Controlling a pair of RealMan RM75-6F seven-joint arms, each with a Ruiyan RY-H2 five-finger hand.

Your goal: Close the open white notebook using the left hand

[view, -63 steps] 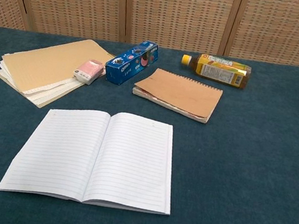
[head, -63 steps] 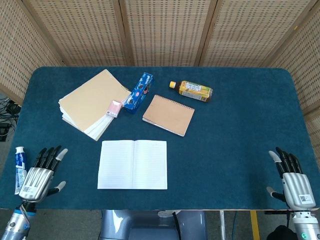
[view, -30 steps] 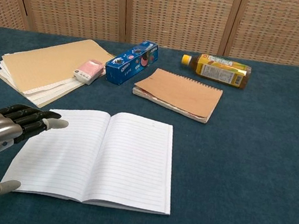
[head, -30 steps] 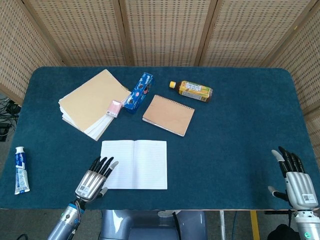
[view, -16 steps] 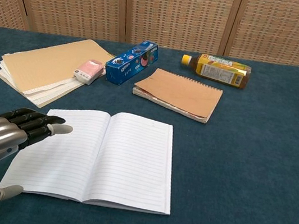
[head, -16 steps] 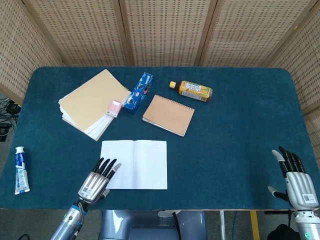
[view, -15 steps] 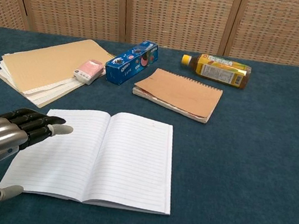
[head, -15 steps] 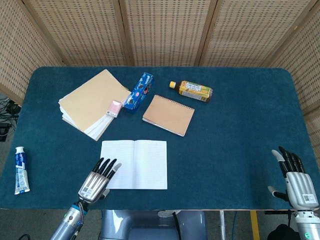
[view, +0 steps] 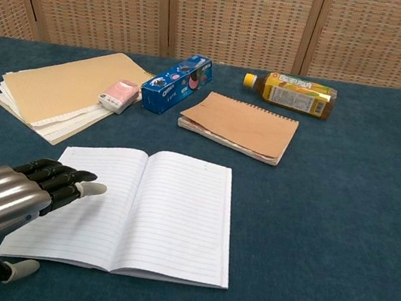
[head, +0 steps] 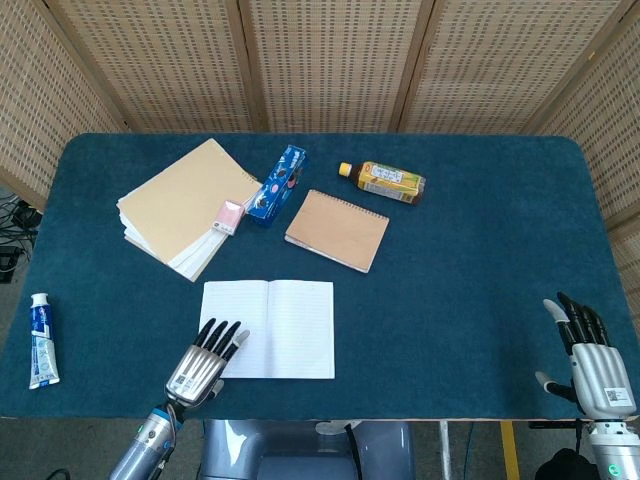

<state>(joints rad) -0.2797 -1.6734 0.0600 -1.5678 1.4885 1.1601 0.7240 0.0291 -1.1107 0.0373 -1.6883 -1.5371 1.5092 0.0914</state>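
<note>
The white notebook (head: 267, 328) (view: 138, 209) lies open and flat near the table's front edge, lined pages up. My left hand (head: 202, 366) (view: 4, 207) hovers flat, palm down, over the notebook's front left corner, fingers apart and pointing away from me, holding nothing. Whether it touches the page I cannot tell. My right hand (head: 588, 362) stays at the table's front right corner, fingers spread, far from the notebook; the chest view does not show it.
A stack of tan paper (head: 185, 205), a pink eraser (head: 230, 216), a blue snack box (head: 278, 183), a brown spiral notebook (head: 337, 229) and a lying bottle (head: 384, 181) sit behind the notebook. A toothpaste tube (head: 39, 338) lies at the left edge.
My left hand has come in from the front left corner of the table toward the notebook, and now reaches over its left page. The right hand has barely moved.
</note>
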